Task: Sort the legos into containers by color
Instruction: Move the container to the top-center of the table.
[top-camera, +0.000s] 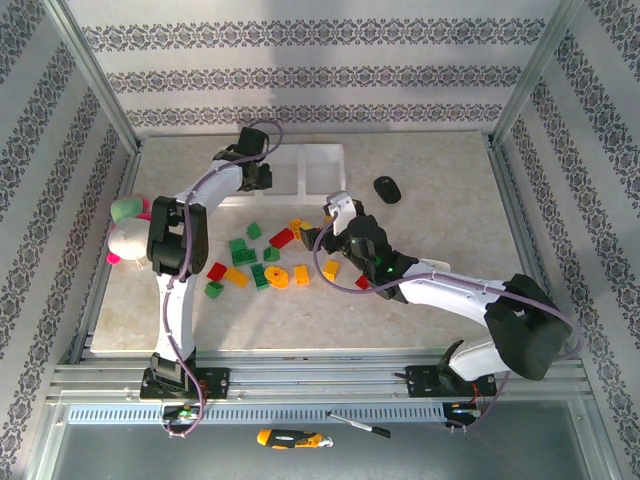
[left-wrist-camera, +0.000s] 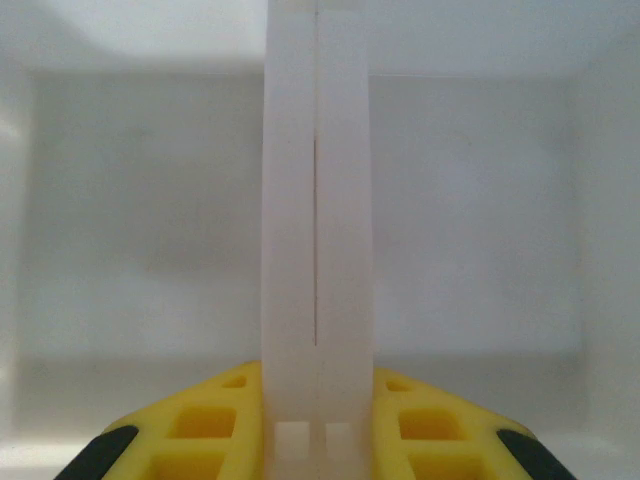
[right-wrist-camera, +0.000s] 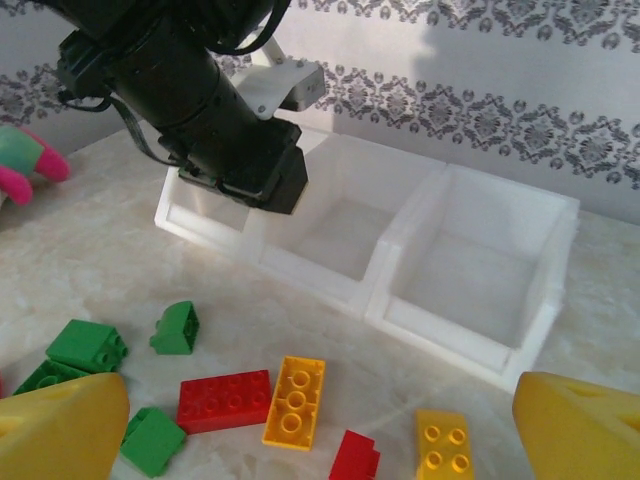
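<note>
First, open and raise left claw (left-wrist-camera: 316, 30), now shut on wall of white translucent three-compartment plastic tray (right-wrist-camera: 400, 240). Then lower wide-open, empty right claw (right-wrist-camera: 320, 400) squarely over yellow-orange studded plastic brick (right-wrist-camera: 294, 402).

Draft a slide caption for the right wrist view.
Left arm over the left end of the tray; red, yellow, green legos scattered before the open right gripper.
</note>
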